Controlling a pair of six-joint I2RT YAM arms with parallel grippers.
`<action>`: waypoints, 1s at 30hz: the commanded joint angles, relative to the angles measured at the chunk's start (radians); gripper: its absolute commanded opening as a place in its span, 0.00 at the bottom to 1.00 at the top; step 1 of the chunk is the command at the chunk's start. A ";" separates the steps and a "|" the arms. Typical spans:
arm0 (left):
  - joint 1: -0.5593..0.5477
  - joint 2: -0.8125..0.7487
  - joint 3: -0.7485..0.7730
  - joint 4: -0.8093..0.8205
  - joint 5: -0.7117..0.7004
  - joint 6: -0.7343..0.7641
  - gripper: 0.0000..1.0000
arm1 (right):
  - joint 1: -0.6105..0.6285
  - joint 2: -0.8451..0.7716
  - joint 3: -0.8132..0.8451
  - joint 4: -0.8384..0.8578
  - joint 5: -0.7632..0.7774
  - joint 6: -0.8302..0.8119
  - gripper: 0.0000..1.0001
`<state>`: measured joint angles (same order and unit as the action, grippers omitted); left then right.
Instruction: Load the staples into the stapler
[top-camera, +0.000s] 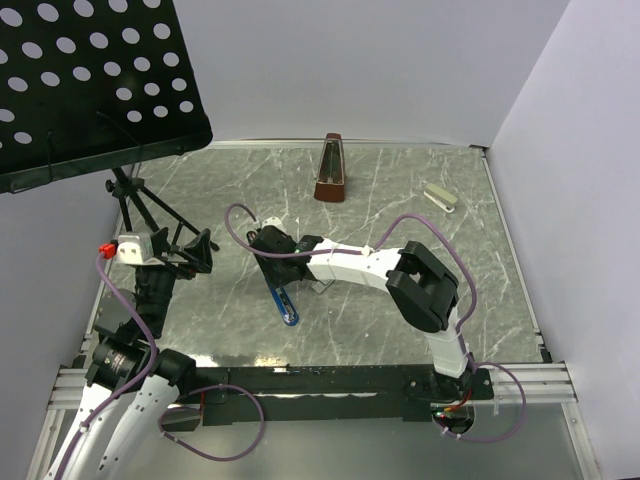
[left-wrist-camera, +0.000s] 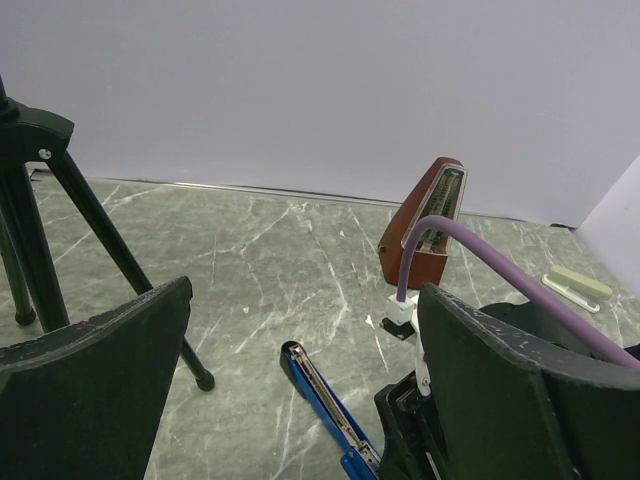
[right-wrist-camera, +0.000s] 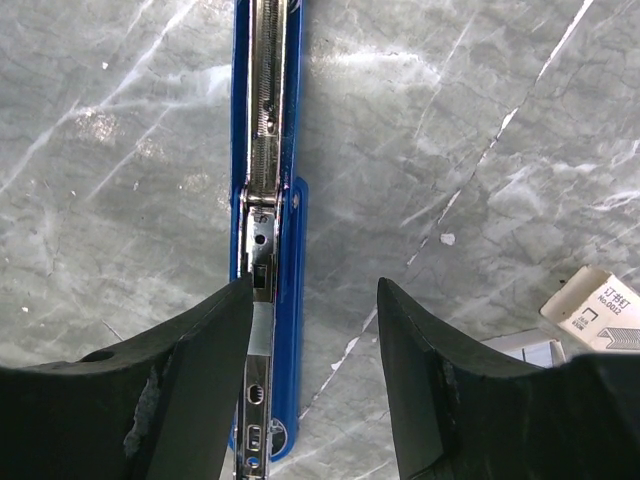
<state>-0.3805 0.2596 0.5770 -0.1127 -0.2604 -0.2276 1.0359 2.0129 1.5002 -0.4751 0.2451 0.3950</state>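
Hovering low over the counter (right-wrist-camera: 450, 150), the right pincer (right-wrist-camera: 315, 290) stands part-way open with nothing between its fingers; bare stone and part of the stapler show in the gap. Directly beneath the finger on the left of its wrist view lies the blue stapler (right-wrist-camera: 262, 180), swung open flat, its silvery rail and spring running straight ahead of the pincer. That overlap looks like the first hazard: a descent from here would land that finger on the rail rather than astride it, and the stapler, held by nothing, could skid or twist on the smooth counter. The staples (right-wrist-camera: 598, 310) sit on the pincer's other side, just beyond the opposite finger, their small whitish box partly cut off by the edge of the view. Whether any strip already lies in the rail I cannot tell. A sideways sweep at so light a box could shove it away instead of gripping it, and too hard a squeeze could crush the card or snap the strip inside. Farther off, the left pincer (left-wrist-camera: 305, 290) gapes wide and empty, facing the stapler without touching it, so it offers no bracing. If both arms closed in together, they might collide.
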 joint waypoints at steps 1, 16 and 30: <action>-0.003 0.007 0.004 0.030 -0.002 -0.001 0.99 | 0.003 0.015 0.041 -0.025 0.008 -0.008 0.60; -0.003 0.010 0.004 0.033 0.001 -0.003 1.00 | 0.003 0.032 0.031 -0.065 -0.030 -0.027 0.61; -0.003 0.015 0.003 0.033 0.006 -0.003 0.99 | 0.003 -0.032 -0.020 -0.114 -0.059 -0.031 0.61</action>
<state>-0.3809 0.2661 0.5770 -0.1123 -0.2600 -0.2276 1.0359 2.0212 1.4998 -0.5167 0.2008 0.3759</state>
